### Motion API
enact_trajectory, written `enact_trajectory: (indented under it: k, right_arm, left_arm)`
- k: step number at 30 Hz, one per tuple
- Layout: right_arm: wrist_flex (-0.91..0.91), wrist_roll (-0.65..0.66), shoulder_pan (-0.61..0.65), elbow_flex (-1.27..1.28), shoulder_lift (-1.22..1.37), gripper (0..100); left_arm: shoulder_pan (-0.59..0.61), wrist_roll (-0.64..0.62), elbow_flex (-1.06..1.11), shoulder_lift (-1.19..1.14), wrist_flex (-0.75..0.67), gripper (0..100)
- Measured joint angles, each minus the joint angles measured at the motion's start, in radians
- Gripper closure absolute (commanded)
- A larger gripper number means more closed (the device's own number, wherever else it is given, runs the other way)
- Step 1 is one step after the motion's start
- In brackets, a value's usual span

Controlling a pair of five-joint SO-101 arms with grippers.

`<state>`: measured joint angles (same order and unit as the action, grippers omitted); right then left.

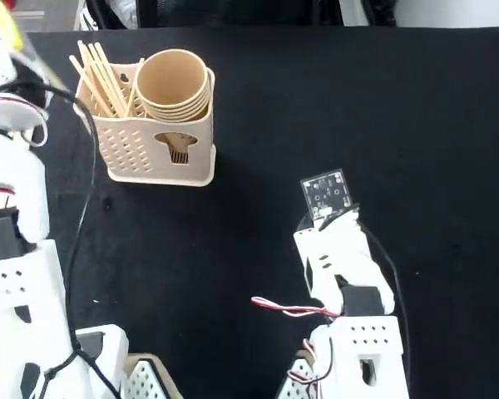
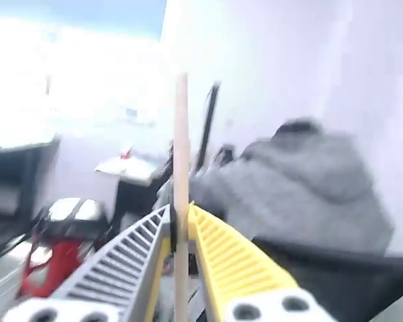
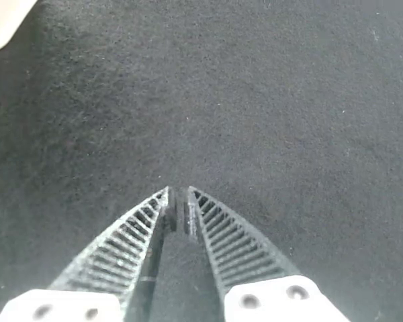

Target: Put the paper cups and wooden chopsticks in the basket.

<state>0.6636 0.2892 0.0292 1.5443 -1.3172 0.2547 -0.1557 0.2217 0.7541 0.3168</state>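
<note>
Left wrist view: left gripper (image 2: 180,213) is clamped on one wooden chopstick (image 2: 181,134), w/ most of the stick standing past the tips. The cam faces the room, not the table (image 1: 358,100). Basket (image 1: 154,154) sits upper left in high view, w/ stacked paper cups (image 1: 173,83) and other chopsticks (image 1: 100,79) inside. Risks: the thin stick may pivot or slip in the pinch, or its end may catch the rim or the leaning sticks and bounce out. Right gripper (image 3: 178,198) is closed on nothing, low over the table, well apart.
</note>
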Motion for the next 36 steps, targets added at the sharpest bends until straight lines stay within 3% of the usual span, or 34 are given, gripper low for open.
enact_trajectory:
  k: [4,14,23,34,36]
  right_arm:
    - [0.000,0.000,0.000,0.000,0.000,95.6]
    - [0.000,0.000,0.000,0.000,0.000,95.6]
    - [0.000,0.000,0.000,0.000,0.000,95.6]
    - [0.000,0.000,0.000,0.000,0.000,95.6]
    - [0.000,0.000,0.000,0.000,0.000,95.6]
  left_arm:
    - [-0.061,-0.009,-0.091,-0.097,-0.006,97]
    - [-0.072,-0.083,-0.152,-0.374,-0.037,97]
    - [-0.072,-0.087,0.026,-0.404,-0.216,97]
    - [-0.072,-0.087,0.169,-0.404,-0.232,97]
    - [-0.072,-0.087,0.184,-0.404,-0.232,93]
